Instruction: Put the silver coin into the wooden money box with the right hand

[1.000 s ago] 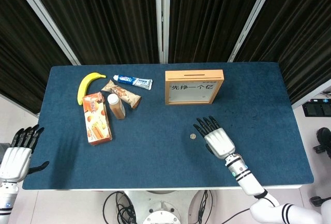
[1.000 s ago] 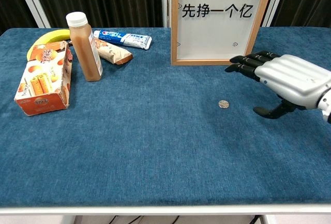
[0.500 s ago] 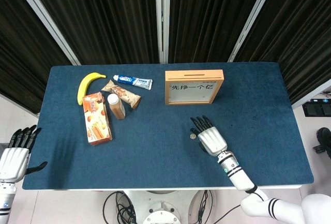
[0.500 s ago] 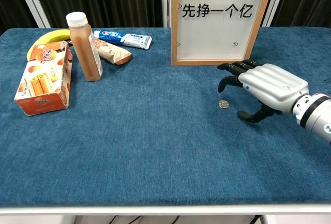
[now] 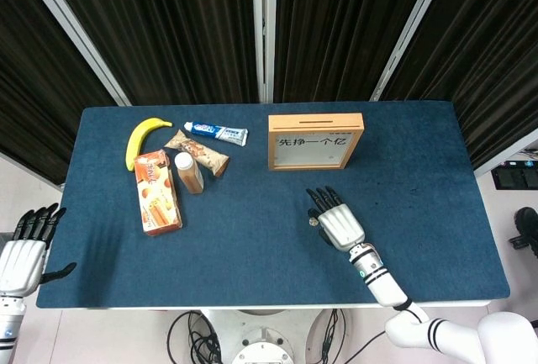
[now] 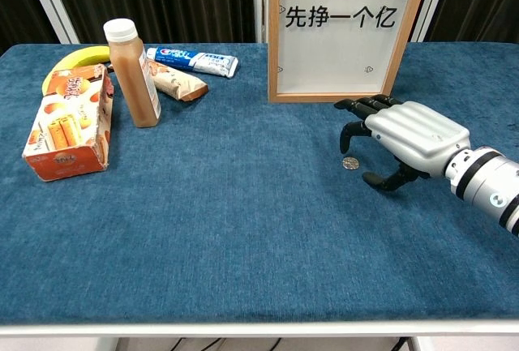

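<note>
Silver coin [image 6: 350, 163] flat on blue table [image 6: 243, 229] | right hand [image 6: 401, 136] just above – fingers apart, curled, holding nothing

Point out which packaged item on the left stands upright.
The brown bottle with the white cap stands upright; the orange biscuit box, toothpaste tube and snack bar wrapper all lie flat.

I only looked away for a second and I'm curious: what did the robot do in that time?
The right hand slid toward the silver coin and curled its fingers down around it, without lifting it yet. The coin, the wooden money box and the snacks stayed put; the left hand barely moved.
</note>
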Tool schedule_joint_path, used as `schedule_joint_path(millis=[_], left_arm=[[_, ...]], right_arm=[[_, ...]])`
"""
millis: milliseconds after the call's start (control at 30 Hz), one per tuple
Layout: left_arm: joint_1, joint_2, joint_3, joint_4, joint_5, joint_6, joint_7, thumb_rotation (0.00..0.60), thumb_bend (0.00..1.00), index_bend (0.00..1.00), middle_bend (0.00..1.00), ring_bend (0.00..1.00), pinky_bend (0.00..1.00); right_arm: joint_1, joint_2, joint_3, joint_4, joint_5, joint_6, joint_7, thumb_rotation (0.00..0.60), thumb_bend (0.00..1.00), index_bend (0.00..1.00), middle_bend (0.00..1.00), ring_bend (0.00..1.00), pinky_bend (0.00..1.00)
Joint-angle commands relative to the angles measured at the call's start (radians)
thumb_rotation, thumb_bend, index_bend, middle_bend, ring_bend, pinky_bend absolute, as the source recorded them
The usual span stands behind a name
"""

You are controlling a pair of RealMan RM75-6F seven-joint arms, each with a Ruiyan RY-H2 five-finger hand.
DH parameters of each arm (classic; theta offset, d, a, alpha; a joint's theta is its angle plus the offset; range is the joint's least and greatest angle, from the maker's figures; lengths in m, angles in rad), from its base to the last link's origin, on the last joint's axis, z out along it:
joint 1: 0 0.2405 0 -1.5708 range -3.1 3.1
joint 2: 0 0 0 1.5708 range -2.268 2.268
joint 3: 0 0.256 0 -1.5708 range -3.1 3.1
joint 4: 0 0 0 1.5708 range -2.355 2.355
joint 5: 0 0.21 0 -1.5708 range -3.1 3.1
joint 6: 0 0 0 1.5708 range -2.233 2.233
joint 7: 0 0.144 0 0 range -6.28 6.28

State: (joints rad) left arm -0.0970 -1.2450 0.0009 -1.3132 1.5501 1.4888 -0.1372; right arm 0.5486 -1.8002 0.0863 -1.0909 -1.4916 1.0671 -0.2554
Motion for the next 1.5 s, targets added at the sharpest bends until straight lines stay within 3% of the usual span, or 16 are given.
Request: schedule_joint_path(millis=[33,1100,1500], left_arm=[[0.0,0.0,0.0,0.0,0.001,0.0,0.001,0.6,0.11,0.01,0.0,0.0,0.0],[-0.002,0.005,0.003,-0.007,0.006,-0.006,0.014,0.6,0.11,0.01,0.0,0.0,0.0],[-0.001,0.002,0.007,0.006,0.01,-0.007,-0.001,0.6,0.11,0.01,0.0,0.0,0.0]], right_arm=[[0.002,-0.004,-0.002,0.006,0.004,-0.002,0.001,0.6,0.3,0.38,0.0,0.0,0.0],[0.014,-0.021,-0.008,0.027,0.036,-0.011,-0.006,0.6,0.32,0.41,0.0,0.0,0.0],[0.018,-0.041,-0.002,0.047,0.046,-0.007,-0.015,0.6,0.33,0.47,0.01,0.0,0.0]])
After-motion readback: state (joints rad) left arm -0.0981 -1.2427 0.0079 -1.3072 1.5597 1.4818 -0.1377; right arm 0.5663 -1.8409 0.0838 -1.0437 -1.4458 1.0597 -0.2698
